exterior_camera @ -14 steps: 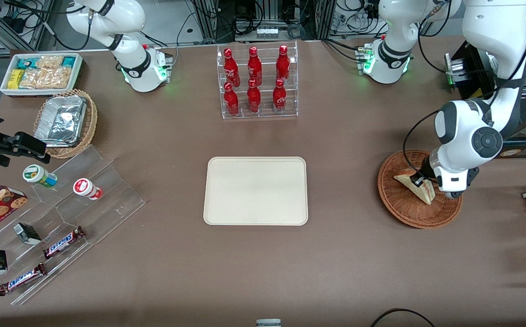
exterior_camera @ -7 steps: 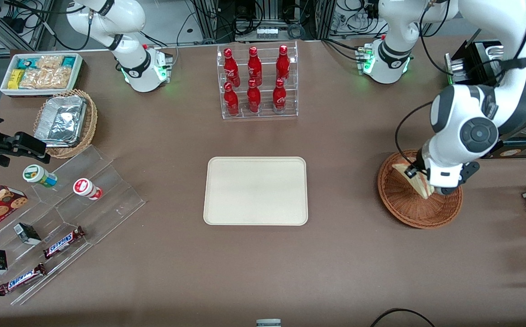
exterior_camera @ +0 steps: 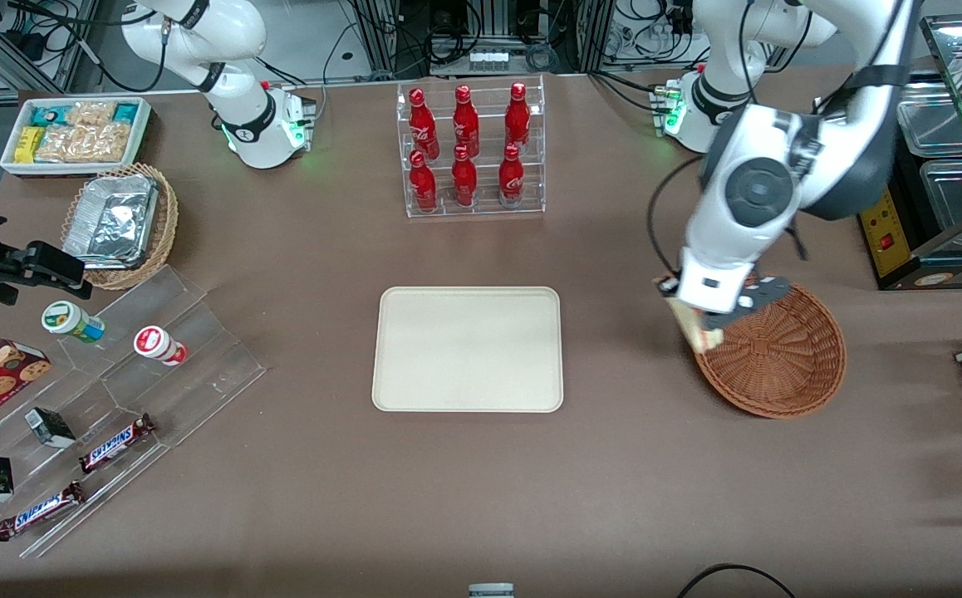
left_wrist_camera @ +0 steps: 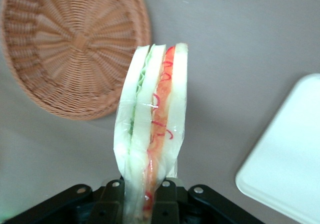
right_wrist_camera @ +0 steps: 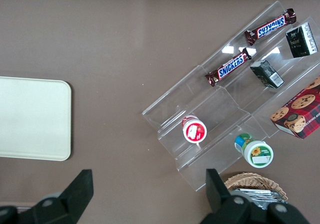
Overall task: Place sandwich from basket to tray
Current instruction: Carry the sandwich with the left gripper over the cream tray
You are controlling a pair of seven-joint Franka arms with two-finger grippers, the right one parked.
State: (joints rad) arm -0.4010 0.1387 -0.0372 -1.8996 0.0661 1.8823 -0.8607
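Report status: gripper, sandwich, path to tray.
Gripper shut on sandwich, lifted clear of the empty basket, over its tray-side rim. Tray bare. Bare tabletop between sandwich and tray, nothing in the way.

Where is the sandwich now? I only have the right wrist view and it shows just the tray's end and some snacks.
Observer: The sandwich is clamped in the left arm's tool, over the basket's rim on the side toward the tray.
Operator: Is anything left in the basket?
Observer: No, the basket is bare wicker inside in both the front and left wrist views.
Operator: How is the sandwich held?
Observer: In the left wrist view the tool pinches one end of the sandwich, with the red and green filling edge facing the camera.
Operator: Is the tray free?
Observer: Yes, nothing lies on it in the front view.
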